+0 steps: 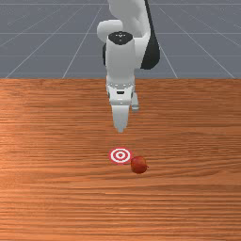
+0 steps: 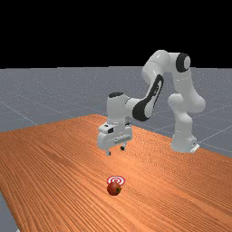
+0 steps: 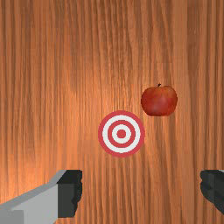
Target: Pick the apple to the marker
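Note:
High above the table, my gripper (image 2: 116, 151) hangs open in the far view, its fingers apart with nothing between them. In the wrist view the gripper (image 3: 141, 191) has its two dark fingertips widely spaced. The red apple (image 1: 139, 165) rests on the wood, just beside the red-and-white ring marker (image 1: 120, 155), toward the front view's right and nearer that camera. The far view has the apple (image 2: 113, 188) in front of the marker (image 2: 116, 180). Past the fingers in the wrist view lie the flat marker (image 3: 121, 134) and the apple (image 3: 159, 101), its stem visible.
Bare wooden table (image 1: 56, 188) surrounds the apple and marker. The arm's base (image 2: 183, 144) stands at the table's far side, toward the far view's right.

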`<action>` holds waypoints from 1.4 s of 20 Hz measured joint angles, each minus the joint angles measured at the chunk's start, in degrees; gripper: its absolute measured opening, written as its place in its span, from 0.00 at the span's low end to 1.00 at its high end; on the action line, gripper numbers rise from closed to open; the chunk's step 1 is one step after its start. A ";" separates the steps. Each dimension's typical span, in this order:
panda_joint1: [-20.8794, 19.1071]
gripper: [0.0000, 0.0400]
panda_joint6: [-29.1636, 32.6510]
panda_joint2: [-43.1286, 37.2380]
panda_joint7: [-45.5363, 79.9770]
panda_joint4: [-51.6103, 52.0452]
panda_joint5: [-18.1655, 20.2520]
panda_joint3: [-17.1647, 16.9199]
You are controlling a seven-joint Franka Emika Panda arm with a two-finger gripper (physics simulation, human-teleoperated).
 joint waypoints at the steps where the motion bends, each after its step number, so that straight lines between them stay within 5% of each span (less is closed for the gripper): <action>1: 0.00 0.62 0.00 0.00 0.00 0.00 0.00 0.00; 3: 0.16 0.86 -0.17 -0.30 1.71 -0.29 0.37 -0.27; 5: 0.18 0.95 -0.22 -0.43 2.34 -0.39 0.51 -0.39; 6: 1.00 0.58 -1.49 -4.96 11.64 -5.85 1.08 -1.97; 8: 1.58 0.22 -4.51 -10.47 30.61 -10.02 3.00 -4.78; 12: 2.73 0.03 -7.32 -12.47 67.47 -11.37 8.96 -8.13; 16: 2.87 0.00 -7.02 -12.73 77.21 -11.72 11.53 -8.82; 17: 2.91 0.39 -6.84 -12.21 78.25 -10.82 11.84 -8.84; 18: 2.93 0.63 -6.95 -11.04 79.18 -9.15 12.27 -8.78; 20: 3.21 0.86 -7.57 -6.62 80.81 -3.89 13.35 -7.98; 25: 4.37 0.99 -8.25 6.67 82.00 9.83 15.00 -5.59; 28: 6.48 1.00 -9.79 16.44 85.74 19.55 12.06 -6.54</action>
